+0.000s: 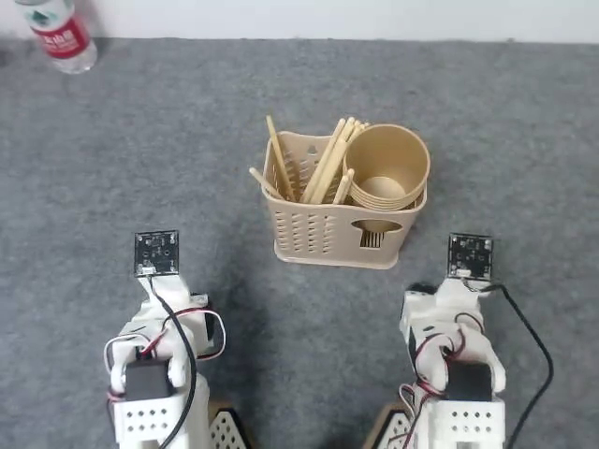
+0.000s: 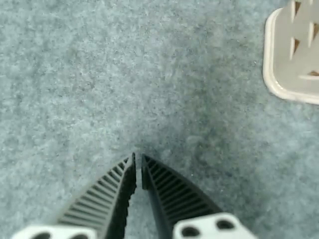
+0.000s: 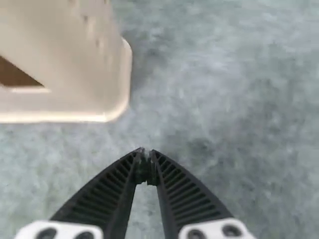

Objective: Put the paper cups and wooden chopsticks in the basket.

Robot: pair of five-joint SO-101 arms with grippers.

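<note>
red-label clear plastic bottle at far corner of table | tan paper cups, wooden chopsticks inside beige slotted plastic basket, ahead between left end effector and right end effector | both closed, empty

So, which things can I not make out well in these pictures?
High view: how many paper cups are stacked; the basket wall hides their bodies.
High view: how many wooden chopsticks there are; they overlap, and their lower ends are down inside the basket.
High view: the top of the bottle, cut off by the upper edge.
Right wrist view: the basket's details, blurred and cut off by the edge.
</note>
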